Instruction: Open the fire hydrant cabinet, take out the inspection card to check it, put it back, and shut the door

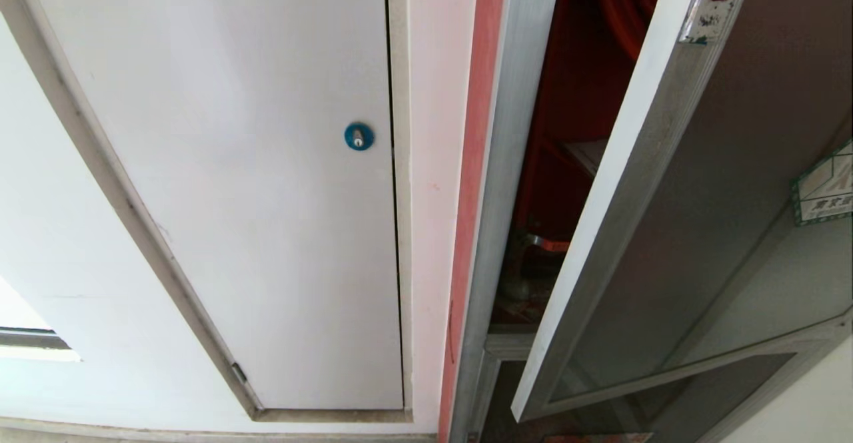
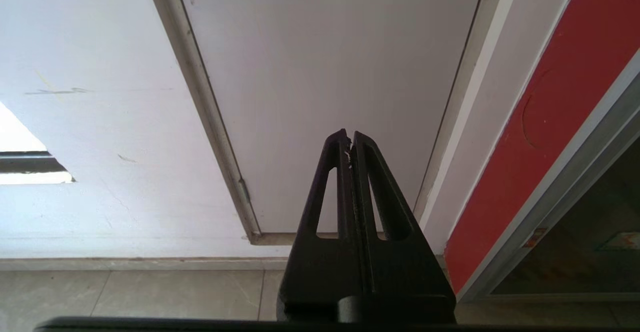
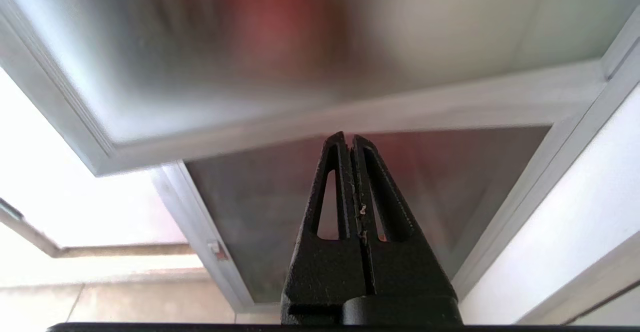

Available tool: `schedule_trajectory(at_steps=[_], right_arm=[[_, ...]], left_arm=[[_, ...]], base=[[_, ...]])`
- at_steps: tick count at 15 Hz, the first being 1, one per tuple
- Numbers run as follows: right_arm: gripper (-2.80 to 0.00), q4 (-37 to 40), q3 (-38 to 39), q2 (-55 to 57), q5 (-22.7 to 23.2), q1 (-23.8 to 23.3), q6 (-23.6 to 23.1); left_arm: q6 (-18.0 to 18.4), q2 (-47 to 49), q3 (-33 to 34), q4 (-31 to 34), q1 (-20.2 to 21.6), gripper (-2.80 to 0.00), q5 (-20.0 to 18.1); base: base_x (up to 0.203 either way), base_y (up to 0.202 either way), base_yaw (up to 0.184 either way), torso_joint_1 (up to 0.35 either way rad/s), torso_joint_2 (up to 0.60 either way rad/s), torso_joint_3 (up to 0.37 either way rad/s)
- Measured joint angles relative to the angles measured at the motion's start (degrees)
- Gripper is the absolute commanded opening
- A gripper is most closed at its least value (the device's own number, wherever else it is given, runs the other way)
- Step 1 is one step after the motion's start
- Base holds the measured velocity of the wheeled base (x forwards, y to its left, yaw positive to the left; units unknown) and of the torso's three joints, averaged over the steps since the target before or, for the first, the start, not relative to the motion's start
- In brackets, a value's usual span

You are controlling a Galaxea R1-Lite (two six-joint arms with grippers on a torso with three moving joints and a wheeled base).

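Right black gripper [image 3: 350,140] pressed closed, empty, just below the dark frosted-glass door in silver aluminium frame [image 1: 673,243]; door ajar, edge swung outward; left black gripper [image 2: 350,137] likewise closed; silver-framed fire hydrant cabinet, red inside [image 1: 566,116], partly exposed beyond; white door with blue round lock [image 1: 358,136] alongside.

Only the two grippers are seen of the robot, each in its own wrist view. The left gripper [image 2: 350,135] is made of matt black plastic: two tapered fingers [image 2: 332,182], each pierced by a long triangular slot, rise from a broad black base with a rounded boss at its middle. Pale scuffs are seen along the seam between them. The right gripper [image 3: 350,137] is built alike, with a rougher, grainy black surface and a small pale fleck lodged in its seam.
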Motion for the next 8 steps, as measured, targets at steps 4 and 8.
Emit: schedule_trajectory(at_steps=[4,8], right_arm=[[-2.8,2.31,-6.83,2.73,1.3,0.0,0.08],[-2.8,3.5,-13.85,8.43,3.49,0.05,3.56]], left_arm=[[-0.01,0.0,0.0,0.0,0.0,-2.8,0.01],[0.01,0.0,0.0,0.0,0.0,-2.8,0.01]], base=[[0.0,0.0,0.0,0.0,0.0,0.0],[0.0,0.0,0.0,0.0,0.0,0.0]])
